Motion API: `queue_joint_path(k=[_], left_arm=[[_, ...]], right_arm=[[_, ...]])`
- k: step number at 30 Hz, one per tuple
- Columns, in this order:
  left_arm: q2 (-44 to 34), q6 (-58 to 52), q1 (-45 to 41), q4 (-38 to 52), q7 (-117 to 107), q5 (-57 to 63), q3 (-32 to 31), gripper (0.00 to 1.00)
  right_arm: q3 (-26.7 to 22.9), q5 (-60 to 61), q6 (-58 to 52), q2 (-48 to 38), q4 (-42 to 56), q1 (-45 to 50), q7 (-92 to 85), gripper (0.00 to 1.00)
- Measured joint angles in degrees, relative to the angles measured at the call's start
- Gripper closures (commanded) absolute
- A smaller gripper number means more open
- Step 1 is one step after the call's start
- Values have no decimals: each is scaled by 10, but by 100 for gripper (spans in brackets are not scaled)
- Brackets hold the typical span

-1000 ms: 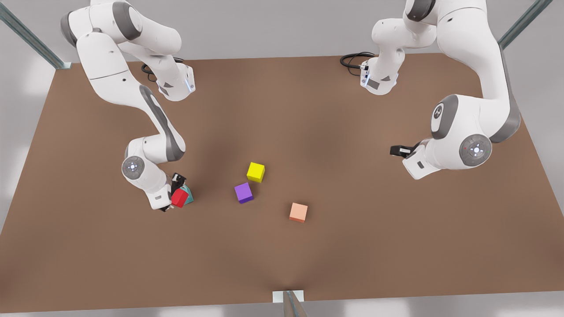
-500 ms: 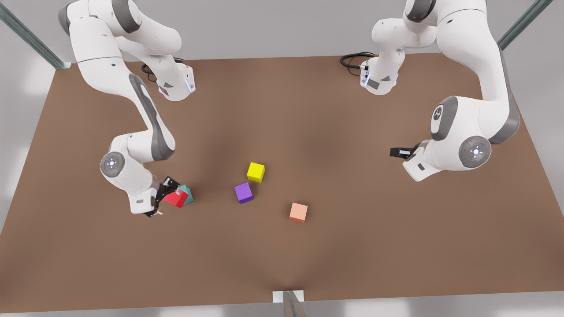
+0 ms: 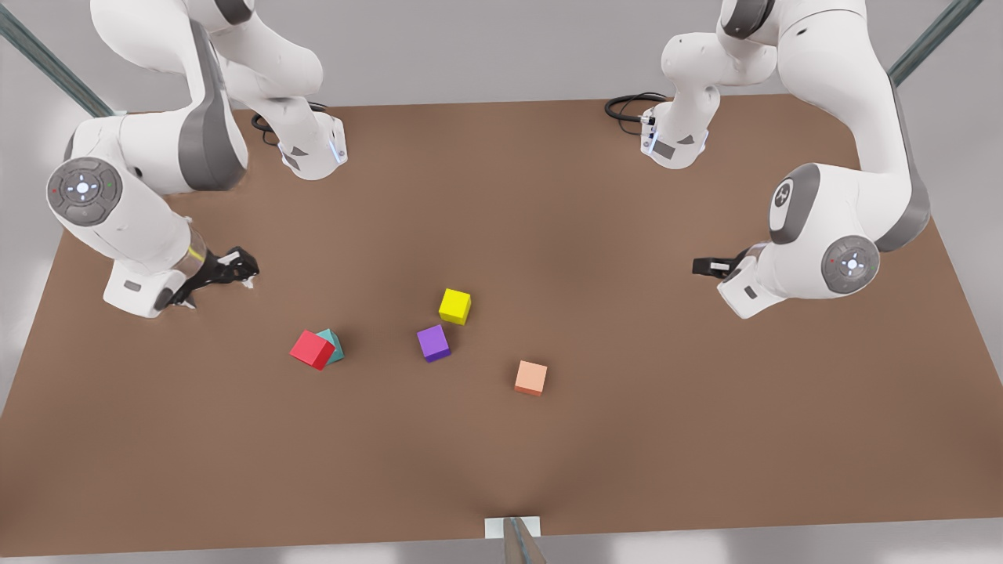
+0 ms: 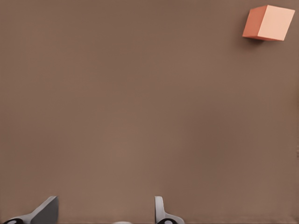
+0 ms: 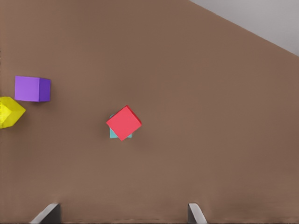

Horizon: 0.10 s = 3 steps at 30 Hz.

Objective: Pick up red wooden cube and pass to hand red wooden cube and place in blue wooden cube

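**Red cube rests on teal cube, both claws empty**

Nearest you in the front view sits the pale peach cube (image 3: 530, 377); then the small bright red wooden cube (image 3: 311, 349), perched tilted atop the teal blue-green wooden cube (image 3: 334, 345) on the brown table (image 3: 627, 439); beyond them, the purple cube (image 3: 433, 342) and yellow cube (image 3: 454, 305); farther back, the right gripper (image 3: 227, 270) hangs at the front view's left, fingers spread, holding nothing; the left gripper (image 3: 709, 267) waits opposite, fingers apart.
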Motion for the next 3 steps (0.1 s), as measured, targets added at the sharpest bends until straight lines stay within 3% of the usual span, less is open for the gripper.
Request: queue_joint_path(k=[3], left_arm=[[0,-6,-1,0,-1,-1,0,0]], right_arm=[[-6,25,-33,-33,-35,-9,46,0]])
